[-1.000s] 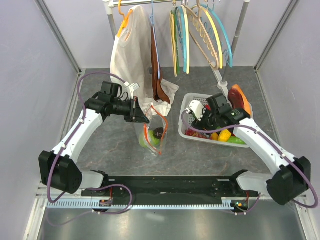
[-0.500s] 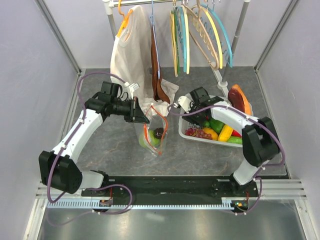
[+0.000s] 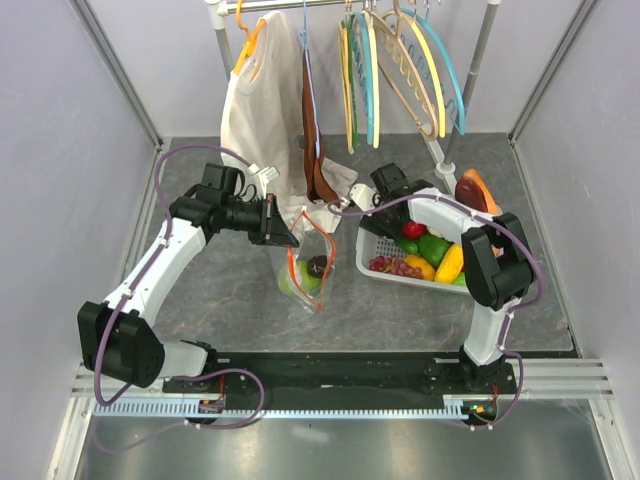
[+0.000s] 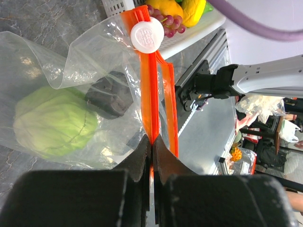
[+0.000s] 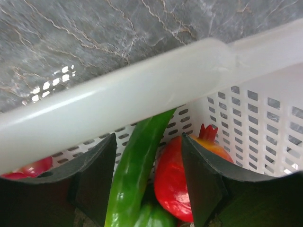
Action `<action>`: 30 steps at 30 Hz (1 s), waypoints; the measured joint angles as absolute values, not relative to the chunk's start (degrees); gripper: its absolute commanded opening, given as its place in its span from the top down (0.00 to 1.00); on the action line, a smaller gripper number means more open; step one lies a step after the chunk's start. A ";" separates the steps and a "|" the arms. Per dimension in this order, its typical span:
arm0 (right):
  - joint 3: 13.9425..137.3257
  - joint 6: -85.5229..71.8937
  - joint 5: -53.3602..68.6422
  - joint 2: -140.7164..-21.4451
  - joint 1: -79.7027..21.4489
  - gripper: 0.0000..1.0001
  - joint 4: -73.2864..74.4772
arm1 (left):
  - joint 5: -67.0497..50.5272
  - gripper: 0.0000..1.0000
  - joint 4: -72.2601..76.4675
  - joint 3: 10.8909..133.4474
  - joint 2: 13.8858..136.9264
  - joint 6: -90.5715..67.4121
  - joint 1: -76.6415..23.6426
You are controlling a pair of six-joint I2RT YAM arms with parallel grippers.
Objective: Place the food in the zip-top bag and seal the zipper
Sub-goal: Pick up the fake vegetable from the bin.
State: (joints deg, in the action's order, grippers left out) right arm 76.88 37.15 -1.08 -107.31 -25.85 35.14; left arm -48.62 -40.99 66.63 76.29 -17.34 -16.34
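Observation:
The clear zip-top bag (image 3: 305,270) hangs just above the table at centre with a green leafy food (image 4: 52,120) and a dark one (image 4: 109,97) inside. My left gripper (image 3: 285,232) is shut on the orange zipper (image 4: 151,85), below its white slider (image 4: 147,36); the bag's mouth gapes. My right gripper (image 3: 398,205) is open over the far-left corner of the white basket (image 3: 372,262). Between its fingers in the right wrist view lie a long green pepper (image 5: 135,175) and a red pomegranate (image 5: 177,179), inside the rim (image 5: 142,90).
The basket also holds grapes (image 3: 395,267), a yellow fruit (image 3: 450,263) and a green one (image 3: 432,248). A white garment (image 3: 255,120) and coloured hangers (image 3: 400,70) hang on a rack behind. An orange-red object (image 3: 478,195) stands in the basket's far-right corner.
My right arm has come lower over the basket's far-left corner. The left gripper and the bag have not moved.

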 measured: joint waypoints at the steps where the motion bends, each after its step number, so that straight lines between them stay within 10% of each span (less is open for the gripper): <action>1: 77.60 37.30 -0.89 -107.90 -25.56 0.35 35.92 | -48.62 0.98 -40.99 66.63 76.31 -17.34 -16.34; 21: 80.42 43.42 5.52 -110.93 -23.38 0.38 45.32 | -48.60 0.98 -40.99 66.63 76.34 -17.34 -16.34; 30: 79.81 43.40 4.14 -110.93 -23.35 0.67 47.51 | -48.60 0.98 -40.99 66.63 76.34 -17.34 -16.34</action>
State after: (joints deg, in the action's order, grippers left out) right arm 79.81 43.40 4.14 -110.93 -23.35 47.51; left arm -48.60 -40.99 66.63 76.34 -17.34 -16.34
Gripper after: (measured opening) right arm 0.384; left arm 0.033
